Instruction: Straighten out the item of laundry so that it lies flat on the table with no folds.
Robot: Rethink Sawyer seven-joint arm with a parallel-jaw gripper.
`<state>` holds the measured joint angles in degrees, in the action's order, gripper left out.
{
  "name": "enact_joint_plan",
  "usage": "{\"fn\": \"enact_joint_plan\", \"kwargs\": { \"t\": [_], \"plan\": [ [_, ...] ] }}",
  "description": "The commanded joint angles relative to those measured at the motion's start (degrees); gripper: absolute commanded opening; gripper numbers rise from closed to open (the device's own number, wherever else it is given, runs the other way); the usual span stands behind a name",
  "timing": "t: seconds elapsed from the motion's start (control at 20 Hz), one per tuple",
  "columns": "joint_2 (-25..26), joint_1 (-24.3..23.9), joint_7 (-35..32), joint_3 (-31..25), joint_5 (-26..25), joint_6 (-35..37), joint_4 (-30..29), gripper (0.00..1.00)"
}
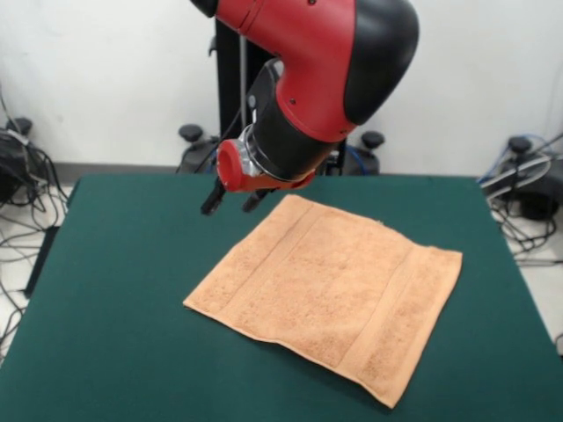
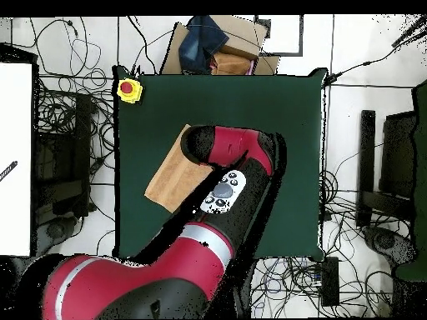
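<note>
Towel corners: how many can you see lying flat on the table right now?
4 in the front view, all on the towel: far one near the gripper, left, right and nearest. No folded-over corner shows. In the overhead view the arm hides most of it.

We are seeing even, bright indoor light from above, a soft shadow lying under the towel [image 1: 330,294] edge on the table [image 1: 114,290], mild glare shining on the red arm [image 1: 299,44], focus holding fairly sharp throughout
</note>
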<state>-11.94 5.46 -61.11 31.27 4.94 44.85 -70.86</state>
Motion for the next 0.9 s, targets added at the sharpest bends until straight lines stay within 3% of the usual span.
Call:
{"fn": "enact_joint_plan", "kwargs": {
  "t": [0.05,0.4,0.7,0.9],
  "plan": [
    [1.1,-0.7,-9.5,-7.4,-0.1,4.0,-1.1,1.00],
    [-0.2,-1.4,-9.3,-8.9,0.7,1.4,-2.7,1.00],
    [-5.8,-5.8,-7.3,-16.2,3.6,-10.2,-10.3,1.00],
    [-12.9,-10.4,-6.5,-23.8,4.4,-20.9,-18.9,1.00]
  ]
}}
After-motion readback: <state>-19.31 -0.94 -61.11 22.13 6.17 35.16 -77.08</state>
